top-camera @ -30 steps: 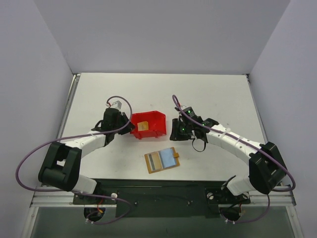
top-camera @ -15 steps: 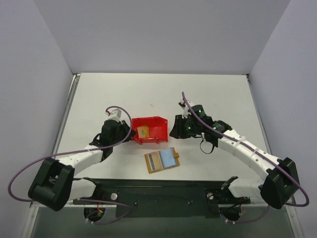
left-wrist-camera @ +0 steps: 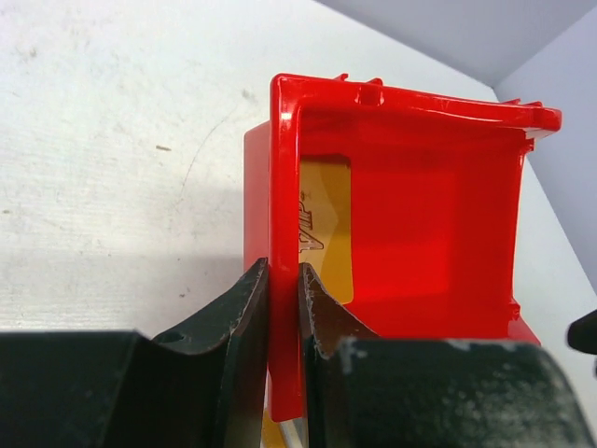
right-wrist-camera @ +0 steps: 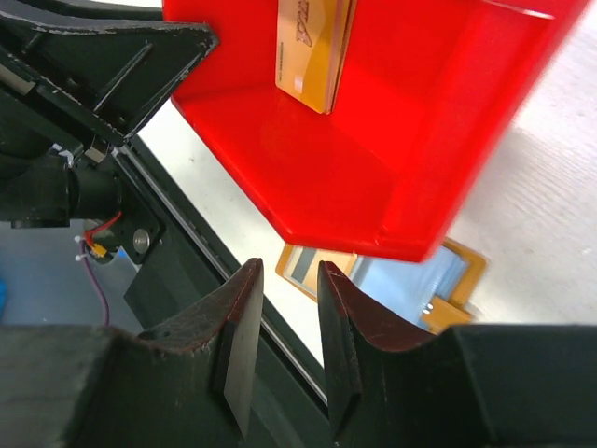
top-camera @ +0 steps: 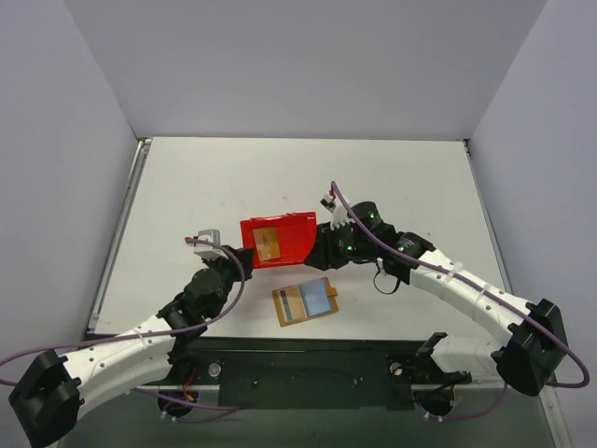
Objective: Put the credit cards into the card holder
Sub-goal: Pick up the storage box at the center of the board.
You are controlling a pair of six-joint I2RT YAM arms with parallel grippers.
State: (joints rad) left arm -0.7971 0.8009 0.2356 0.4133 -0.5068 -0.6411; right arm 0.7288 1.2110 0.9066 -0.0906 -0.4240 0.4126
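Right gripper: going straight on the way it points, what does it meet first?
Probably the near rim of the red bin, just ahead of the right gripper. Depth is unclear, so it might pass under it.

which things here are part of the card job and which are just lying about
Job: credit cards, card holder.
Lying about: red bin, though it holds the cards and the left tool pinches its wall.

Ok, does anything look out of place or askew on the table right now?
Yes: the red bin is tipped up rather than sitting flat, with the left tool clamped on one wall. The credit cards rest against an inner face, and the card holder lies open nearby.
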